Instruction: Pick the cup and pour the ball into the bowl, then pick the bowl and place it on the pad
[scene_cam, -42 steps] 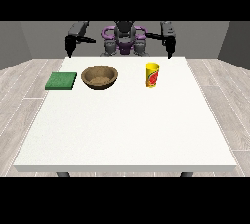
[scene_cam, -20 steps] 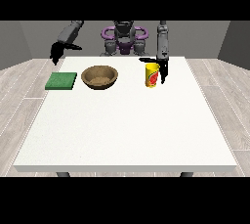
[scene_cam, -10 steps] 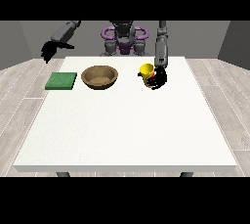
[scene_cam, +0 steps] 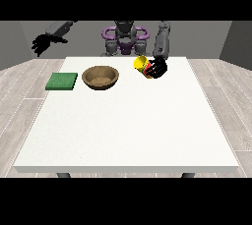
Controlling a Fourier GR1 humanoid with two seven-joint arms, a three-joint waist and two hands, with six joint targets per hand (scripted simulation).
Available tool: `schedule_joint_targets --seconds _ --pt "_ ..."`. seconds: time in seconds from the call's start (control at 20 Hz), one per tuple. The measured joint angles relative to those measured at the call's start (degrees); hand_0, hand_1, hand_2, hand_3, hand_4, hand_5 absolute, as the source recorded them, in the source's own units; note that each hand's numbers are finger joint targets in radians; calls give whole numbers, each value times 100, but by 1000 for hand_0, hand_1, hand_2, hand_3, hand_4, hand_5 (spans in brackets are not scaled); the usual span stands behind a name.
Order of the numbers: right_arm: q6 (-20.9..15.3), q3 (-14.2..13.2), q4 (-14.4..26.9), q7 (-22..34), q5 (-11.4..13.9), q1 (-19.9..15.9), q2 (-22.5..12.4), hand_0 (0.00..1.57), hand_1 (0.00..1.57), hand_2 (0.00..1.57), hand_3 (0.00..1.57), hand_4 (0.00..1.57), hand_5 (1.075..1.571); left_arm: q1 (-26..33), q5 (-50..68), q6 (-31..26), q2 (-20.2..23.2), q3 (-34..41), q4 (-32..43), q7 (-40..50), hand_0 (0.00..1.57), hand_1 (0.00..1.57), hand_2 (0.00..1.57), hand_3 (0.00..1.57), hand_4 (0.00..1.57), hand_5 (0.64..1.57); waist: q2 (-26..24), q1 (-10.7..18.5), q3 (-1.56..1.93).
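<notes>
A yellow cup (scene_cam: 142, 65) with a red mark is lifted off the white table (scene_cam: 128, 121) and tipped toward the view's left. The hand at the view's right (scene_cam: 157, 68) has its black fingers curled round it. To its left a brown wooden bowl (scene_cam: 100, 77) stands on the table, and no ball shows in it. A green pad (scene_cam: 62, 81) lies flat left of the bowl. The hand at the view's left (scene_cam: 42, 43) hangs raised beyond the table's left edge, with fingers spread and holding nothing.
The robot's purple and grey torso (scene_cam: 125, 40) stands behind the table's far edge. Grey walls and a wood-plank floor surround the table.
The hand at the view's right came down to the upright cup, closed on it, lifted it and tilted it leftward. The other arm swung out and up to the left.
</notes>
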Motion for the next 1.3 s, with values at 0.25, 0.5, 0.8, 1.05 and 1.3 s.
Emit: schedule_joint_targets --seconds 0.25,0.5,0.8,1.05,1.3 --pt "-71 -103 711 -175 167 210 -85 0 0 0 0 0 1560 -145 -887 109 -153 -772 -163 1138 1375 1375 1571 1571 1143 1567 -686 471 -3" --pt "-148 -184 1219 -294 267 357 -143 0 0 0 0 0 1560 -321 -1991 295 -416 -1550 -160 2305 1364 1364 1571 1571 1068 1568 -1172 856 -2" --pt "5 -339 1779 -587 257 430 -362 0 0 0 0 0 1552 -371 -2839 59 -642 -2030 -530 3203 1326 1326 1571 1571 1024 1569 -1292 1116 -9" --pt "61 -338 2005 -802 291 474 -369 0 0 0 0 0 1547 -440 -3606 -17 -776 -2413 -663 3820 937 937 1571 1571 910 1571 -1319 1093 -12" --pt "7 -266 2157 -739 369 158 -429 0 0 0 29 0 1533 -673 -4179 -265 -848 -3097 -888 4768 531 531 1571 1571 930 1569 -1265 980 -12"
